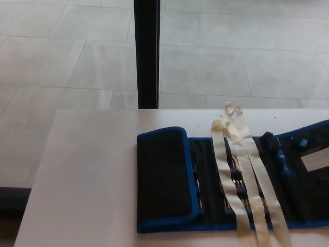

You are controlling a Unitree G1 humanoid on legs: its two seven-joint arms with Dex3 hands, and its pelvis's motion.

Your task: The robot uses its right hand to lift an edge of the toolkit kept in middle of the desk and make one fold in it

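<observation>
A: Where is the toolkit [226, 180] at this moment?

B: It lies flat on the pale counter [87, 175], from the middle of the counter toward the side where the right arm of the robot enters. Its far end runs out of the picture on that side.

A: And the robot hand, is it spread or pressed together?

B: I cannot tell. No robot hand shows in the head view, not the left one and not the right one, so I cannot place the toolkit against it more exactly. Nothing is touching the toolkit.

A: How does the toolkit look?

B: It is black fabric with a blue border. The end toward the robot's left is a flap [163, 177] that lies folded over the inner side, and its blue edge is rounded at the corners. Beside the flap the inside is open, with rows of small tools in loops.

A: What else lies on it?

B: Three cream straps [247, 180] cross the open part from the far edge to the near edge, and their far ends are knotted on the counter just behind the toolkit. Further to the right a blue-handled tool [280, 157] sits in its pocket, and near it a white label [314, 160].

A: And behind the counter?

B: A grey tiled floor [67, 56] and a dark upright post [147, 51].
</observation>
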